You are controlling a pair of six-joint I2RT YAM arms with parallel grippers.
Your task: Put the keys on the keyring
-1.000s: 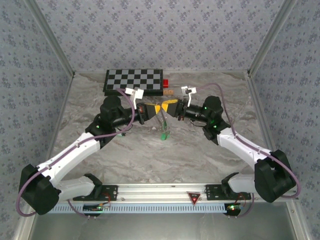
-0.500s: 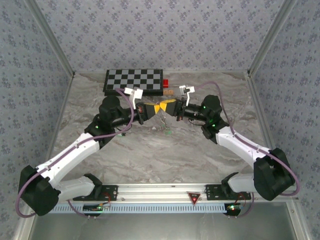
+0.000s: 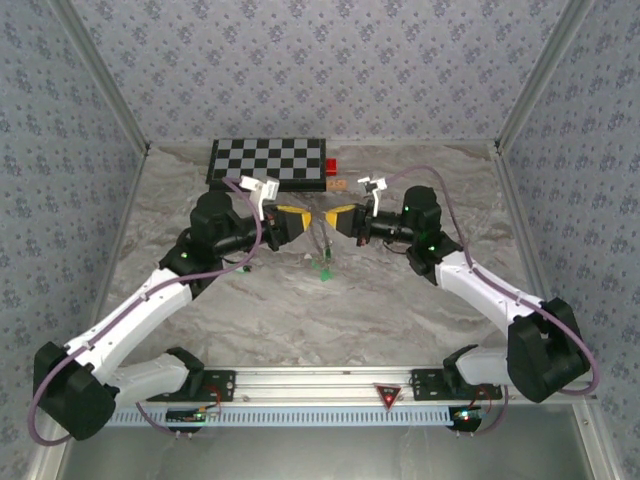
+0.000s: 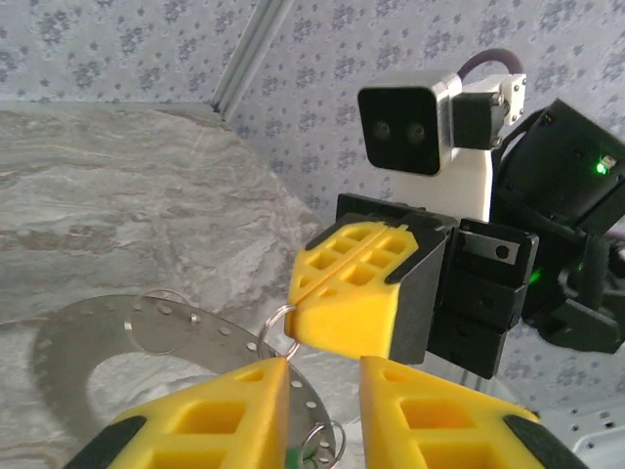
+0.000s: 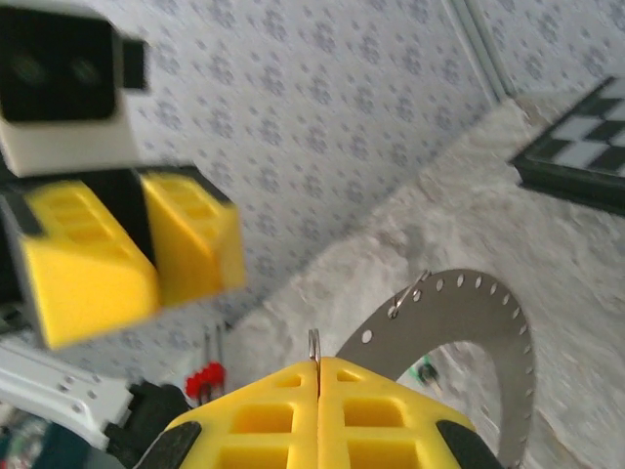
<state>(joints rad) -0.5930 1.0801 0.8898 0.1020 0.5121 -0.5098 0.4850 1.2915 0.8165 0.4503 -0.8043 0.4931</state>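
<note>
From above, the right gripper (image 3: 334,219) has its yellow fingers pressed together, facing the left gripper (image 3: 297,222), which is just beside it with a small gap between the two. A green key (image 3: 326,272) sits on the near side of the right gripper's tips, with thin wire running up from it toward them. The checkerboard (image 3: 268,162) lies beyond the right gripper.

In the left wrist view, the left gripper's fingers (image 4: 234,415) stand apart with nothing between them. Just past them, the right gripper's tips are clamped on a small wire ring (image 4: 280,327). The keyring (image 4: 93,342), a flat grey band pierced with holes, lies below and beside those tips. It hangs in the air, not resting on the marble.

In the right wrist view, the right gripper's closed seam pinches the wire ring's thin loop. The keyring curves just beyond the tips, and a green key shows within its open centre.
</note>
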